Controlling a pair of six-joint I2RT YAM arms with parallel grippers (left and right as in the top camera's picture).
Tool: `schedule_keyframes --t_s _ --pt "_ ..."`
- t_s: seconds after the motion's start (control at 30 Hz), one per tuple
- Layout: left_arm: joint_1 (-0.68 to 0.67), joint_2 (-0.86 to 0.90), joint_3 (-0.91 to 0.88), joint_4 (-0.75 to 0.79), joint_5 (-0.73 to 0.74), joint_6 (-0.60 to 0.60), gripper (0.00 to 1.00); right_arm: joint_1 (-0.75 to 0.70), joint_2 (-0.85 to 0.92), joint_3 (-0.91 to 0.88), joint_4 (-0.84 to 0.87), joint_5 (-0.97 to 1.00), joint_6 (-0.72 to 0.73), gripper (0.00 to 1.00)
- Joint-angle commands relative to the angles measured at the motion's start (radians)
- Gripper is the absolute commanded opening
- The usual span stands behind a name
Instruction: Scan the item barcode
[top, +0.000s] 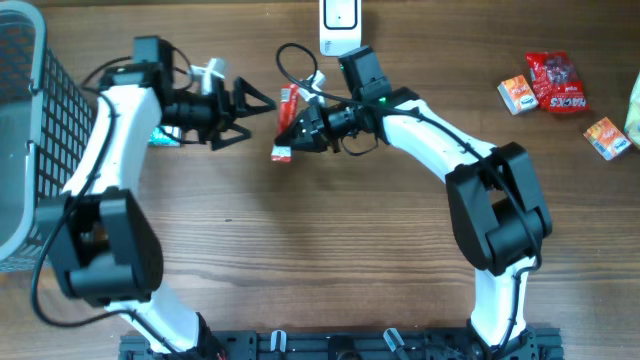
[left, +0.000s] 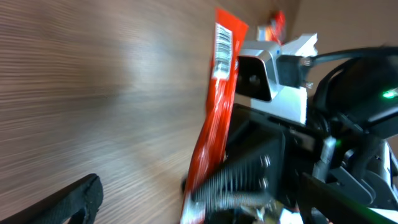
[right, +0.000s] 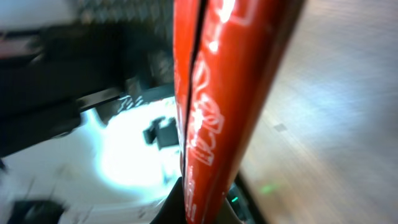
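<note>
Overhead | right pincer (top: 293, 130) clamps red packet (top: 288, 100) | left pincer (top: 256, 120) wide, just beside | basket (top: 28, 70) far left | snacks (top: 556, 82) far right

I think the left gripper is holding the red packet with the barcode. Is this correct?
No. The right gripper is holding the red packet with the barcode; the left gripper is open and apart from it, as the overhead view shows.
</note>
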Motion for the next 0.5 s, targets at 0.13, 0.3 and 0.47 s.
schedule_keyframes --t_s 0.13,0.3,0.47 --pt "0.135 -0.222 0.032 -0.008 -0.231 -0.088 0.99 -0.122 -0.009 -0.002 -0.035 -0.177 -0.379 0.04" --pt "0.217 -0.317 0.032 -0.048 -0.232 -0.088 1.0 -0.176 -0.009 -0.002 -0.224 -0.106 -0.783 0.04" --pt "0.249 -0.346 0.032 -0.081 -0.251 -0.087 1.0 -0.153 -0.011 -0.002 -0.392 -0.059 -1.151 0.04"
